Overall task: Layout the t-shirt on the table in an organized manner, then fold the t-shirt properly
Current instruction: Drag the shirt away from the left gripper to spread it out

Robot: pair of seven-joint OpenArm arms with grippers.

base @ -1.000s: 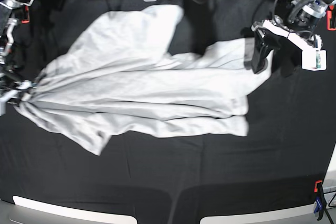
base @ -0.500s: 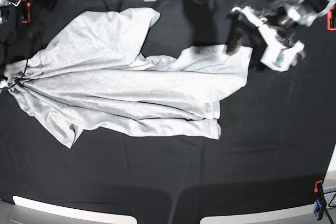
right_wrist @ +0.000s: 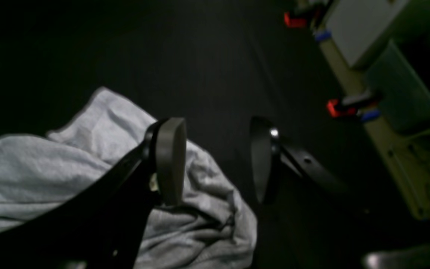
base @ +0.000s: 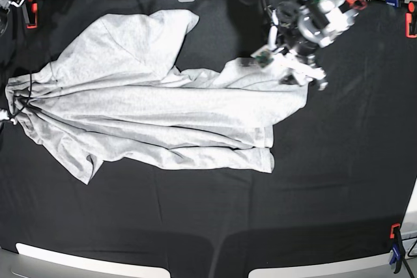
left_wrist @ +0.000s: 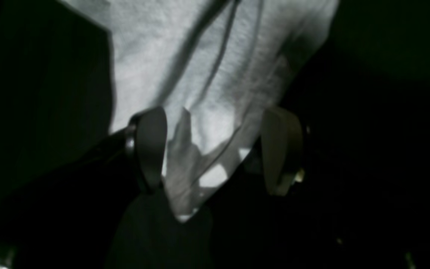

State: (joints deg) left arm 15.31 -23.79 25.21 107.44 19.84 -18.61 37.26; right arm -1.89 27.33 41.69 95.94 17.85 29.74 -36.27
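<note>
Since a second ago, my left gripper (base: 287,63) has swung from the right edge of the base view to the upper right corner of the crumpled white cotton t-shirt (base: 150,102), and the cloth has slid left and slackened. That gripper's jaws stand apart, hovering well above a pointed corner of fabric (left_wrist: 189,175) without pinching it. My right gripper (right_wrist: 215,160) also stands spread, empty, beside the bunched end at the left edge of the frame. The shirt lies twisted across the upper left of the black cloth-covered table (base: 260,226), not yet flat. If I close now, I will catch only air.
</note>
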